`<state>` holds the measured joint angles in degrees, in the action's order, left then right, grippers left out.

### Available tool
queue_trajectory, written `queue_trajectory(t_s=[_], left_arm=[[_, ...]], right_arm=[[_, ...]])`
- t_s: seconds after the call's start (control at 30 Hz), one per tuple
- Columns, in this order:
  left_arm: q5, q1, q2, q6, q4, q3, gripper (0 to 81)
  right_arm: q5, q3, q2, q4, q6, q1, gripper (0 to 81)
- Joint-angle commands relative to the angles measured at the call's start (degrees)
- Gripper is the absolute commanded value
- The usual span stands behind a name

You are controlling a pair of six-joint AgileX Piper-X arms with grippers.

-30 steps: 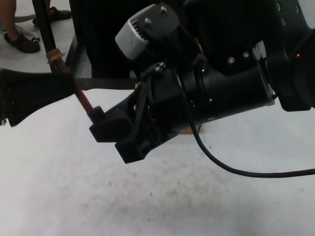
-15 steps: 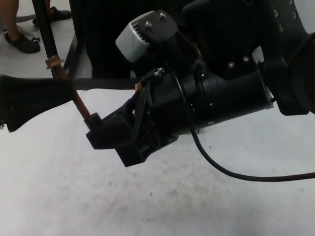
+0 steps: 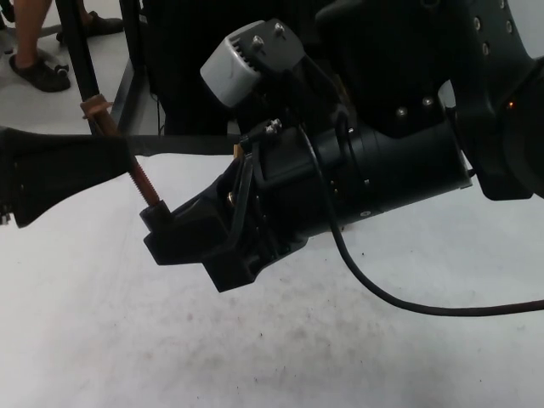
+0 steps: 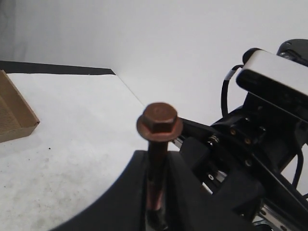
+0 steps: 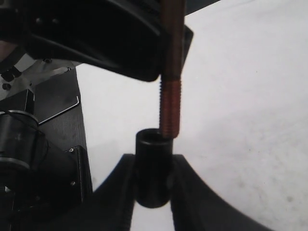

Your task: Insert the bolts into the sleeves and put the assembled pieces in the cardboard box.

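My left gripper is shut on a copper bolt, hex head up, shank between the fingers. The threaded end of the bolt points down at the mouth of a black sleeve. That sleeve stands upright in my right gripper, which is shut on it. In the high view the left gripper comes in from the left with the bolt slanting down to the right gripper. I cannot tell whether the bolt's tip is inside the sleeve or just touching its rim.
A corner of the cardboard box lies on the white bench beyond the left gripper. The right arm's body and its cable hang over the middle of the bench. A black frame post stands at the back left.
The right gripper with the sleeve has shifted a little to the left and down. The bolt now stands steeper over the sleeve's mouth.
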<state>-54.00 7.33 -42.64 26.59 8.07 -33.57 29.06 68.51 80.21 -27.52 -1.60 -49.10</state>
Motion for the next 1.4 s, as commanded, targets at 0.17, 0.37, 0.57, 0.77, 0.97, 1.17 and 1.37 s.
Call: queue_trajectory(t_s=[0.17, 0.37, 0.57, 0.77, 0.97, 1.17, 1.37], left_arm=[[-2.7, 2.6, 0.1, -1.8, 2.4, 0.0, 0.8], [-0.1, 2.5, 0.0, -2.6, 2.4, 0.0, 0.8], [-0.1, 2.5, 0.0, -2.6, 2.4, 0.0, 0.8], [-0.2, 2.5, 0.0, -2.2, 2.4, 0.0, 0.8], [-0.6, 2.5, 0.0, -2.2, 2.4, 0.0, 0.8], [-0.6, 2.5, 0.0, -2.6, 2.4, 0.0, 0.8], [-0.6, 2.5, 0.0, -3.6, 3.7, 0.0, 0.8]], right_arm=[[-0.2, 1.0, -1.0, 5.3, 0.5, 0.0, 0.2], [-1.8, 1.0, -1.1, 0.8, 2.7, 0.0, 0.2], [-3.5, 1.0, -1.1, 0.3, 3.5, 0.1, 0.2], [-5.8, 1.0, -1.1, 0.3, 3.9, 0.1, 0.2], [-5.8, 1.0, -1.1, 0.3, 4.3, 0.1, 0.2], [-5.6, 1.1, -1.1, 0.3, 4.2, 0.1, 0.2], [-5.6, 1.3, -1.1, 0.3, 4.2, 0.1, 0.2]])
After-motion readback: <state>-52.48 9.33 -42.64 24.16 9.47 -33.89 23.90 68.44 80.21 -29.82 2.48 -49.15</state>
